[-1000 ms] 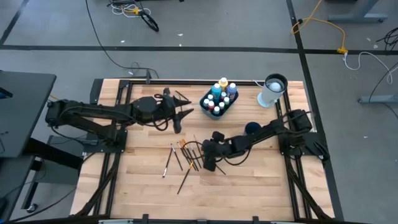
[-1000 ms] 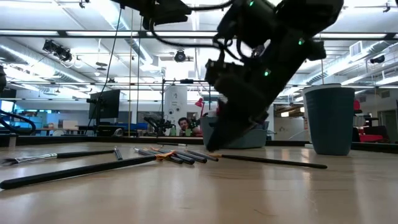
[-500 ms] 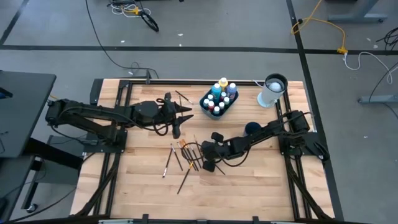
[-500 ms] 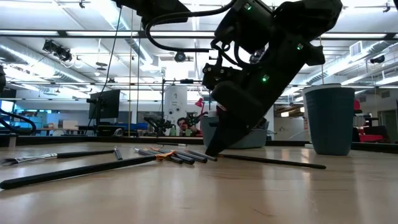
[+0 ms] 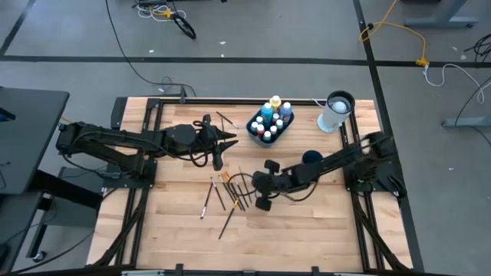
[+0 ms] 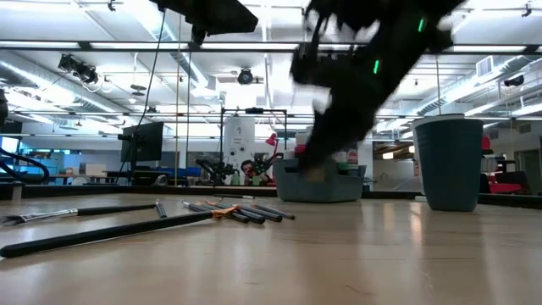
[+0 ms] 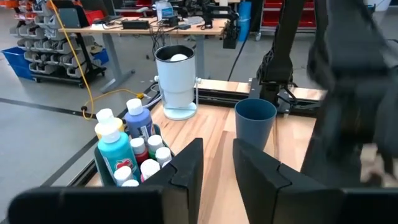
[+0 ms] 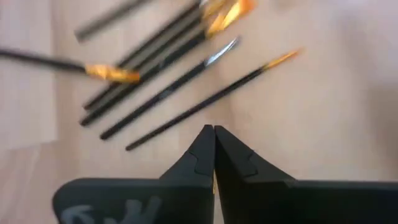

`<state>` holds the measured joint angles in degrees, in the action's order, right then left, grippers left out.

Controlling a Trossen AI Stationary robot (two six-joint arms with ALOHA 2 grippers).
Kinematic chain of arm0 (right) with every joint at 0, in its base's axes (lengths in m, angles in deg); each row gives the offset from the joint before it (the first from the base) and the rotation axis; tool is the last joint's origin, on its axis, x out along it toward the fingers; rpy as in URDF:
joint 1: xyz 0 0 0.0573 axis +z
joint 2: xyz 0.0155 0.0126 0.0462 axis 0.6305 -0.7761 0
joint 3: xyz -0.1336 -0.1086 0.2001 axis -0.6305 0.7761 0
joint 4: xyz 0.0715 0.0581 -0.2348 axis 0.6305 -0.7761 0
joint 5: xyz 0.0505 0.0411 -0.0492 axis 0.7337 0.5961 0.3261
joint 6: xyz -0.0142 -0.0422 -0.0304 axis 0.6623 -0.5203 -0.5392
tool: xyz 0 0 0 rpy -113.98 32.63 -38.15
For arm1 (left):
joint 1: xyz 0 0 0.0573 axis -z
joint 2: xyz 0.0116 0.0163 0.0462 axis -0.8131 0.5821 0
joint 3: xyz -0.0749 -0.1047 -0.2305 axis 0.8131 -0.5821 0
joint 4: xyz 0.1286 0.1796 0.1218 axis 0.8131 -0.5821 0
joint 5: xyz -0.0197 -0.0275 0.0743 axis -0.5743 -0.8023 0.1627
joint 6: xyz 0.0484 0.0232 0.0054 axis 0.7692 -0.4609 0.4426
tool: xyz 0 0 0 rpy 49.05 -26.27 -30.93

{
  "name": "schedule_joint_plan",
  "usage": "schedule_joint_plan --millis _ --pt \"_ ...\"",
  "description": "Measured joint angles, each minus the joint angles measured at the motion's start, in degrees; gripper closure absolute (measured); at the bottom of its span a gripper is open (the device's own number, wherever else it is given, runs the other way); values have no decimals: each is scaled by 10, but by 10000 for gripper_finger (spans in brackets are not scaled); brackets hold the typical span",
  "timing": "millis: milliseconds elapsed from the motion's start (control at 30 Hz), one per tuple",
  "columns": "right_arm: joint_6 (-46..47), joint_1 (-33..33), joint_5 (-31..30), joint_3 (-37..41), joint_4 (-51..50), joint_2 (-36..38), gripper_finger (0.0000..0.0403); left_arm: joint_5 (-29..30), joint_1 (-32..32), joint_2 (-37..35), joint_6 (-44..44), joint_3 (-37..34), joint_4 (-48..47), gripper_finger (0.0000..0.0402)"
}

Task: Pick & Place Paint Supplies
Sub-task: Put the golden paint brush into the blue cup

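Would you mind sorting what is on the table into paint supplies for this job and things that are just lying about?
Belong to the job:
- paint bottles in the dark tray
- loose brushes mid-table
- dark blue cup beside the right arm

Just lying about:
- white cylinder at the back right

Right gripper fingers pressed together, left gripper fingers parted

Table: pale striped wooden tabletop is showing light tan planks.
Brushes: thin dark brushes ahead of the black right gripper are showing orange tips.
Bottles: small paint bottles are showing teal, blue, white caps.
Cup: dark blue cup.
Cylinder: white canister, dark rim.
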<state>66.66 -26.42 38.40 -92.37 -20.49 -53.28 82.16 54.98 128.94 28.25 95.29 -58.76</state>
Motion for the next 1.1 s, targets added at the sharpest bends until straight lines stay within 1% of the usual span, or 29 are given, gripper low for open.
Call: schedule_joint_plan --millis 133,300,433,500,567,633,767,833,967,1100 --pt "-12 10 -73 0 -59 84 402 0 0 0 -4 -6 1 317" --pt "-56 45 -205 5 -101 199 402 0 1 0 -9 -23 3 327" --pt "-86 62 -293 51 -97 296 402 -2 2 0 -31 -28 5 334" --pt "-86 62 -324 89 -88 346 402 -2 5 0 -31 -28 8 337" --pt "-95 58 -345 137 -52 397 402 -2 8 0 -22 -28 17 340" --pt "-124 54 -367 189 5 442 403 -2 11 0 -17 -28 23 340" --pt "-180 36 -393 295 159 511 403 -4 14 0 -16 -28 32 339" --pt "-196 25 -399 354 237 524 403 -4 14 0 -16 -28 37 339" --pt "-222 10 -398 460 412 520 403 -4 14 0 -18 -29 39 338" --pt "-240 9 -385 530 516 518 401 -5 14 0 -19 -29 39 338"
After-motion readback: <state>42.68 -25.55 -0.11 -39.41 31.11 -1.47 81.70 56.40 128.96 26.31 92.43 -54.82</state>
